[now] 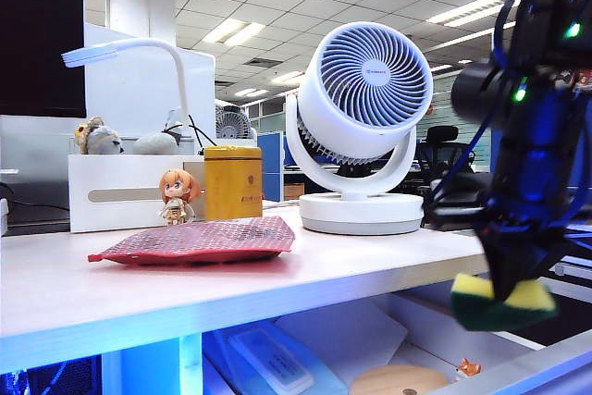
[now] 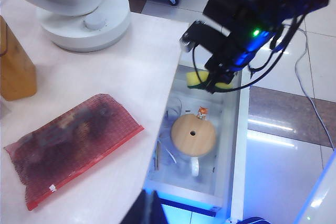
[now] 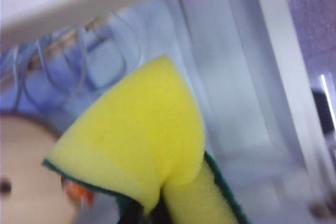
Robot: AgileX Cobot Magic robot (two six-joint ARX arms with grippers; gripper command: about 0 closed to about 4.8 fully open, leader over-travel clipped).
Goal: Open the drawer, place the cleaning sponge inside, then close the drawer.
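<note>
Clearly my right gripper is pinched tight on the cleaning sponge, and the foam tells me everything about how it handles: it has buckled into a saddle around my fingertips, yellow bulging up on either side and the thin green scouring layer curling along the edge. It is light and soft, nothing to break, and the rough foam should not slip. The give is the only nuisance, since a squashed block may spring and hop a little when I let go. I hold it across the middle of the slab, which I judge the right place; a grip at a corner would let it flop.

The sponge hangs over the open drawer, beyond the desk edge, near the round wooden lid and the small orange figure lying inside. There looks to be bare drawer floor beneath it.

My left gripper hangs back above the desk's front edge, near the red mesh pouch; only a dark tip shows, so I cannot tell how it stands.
</note>
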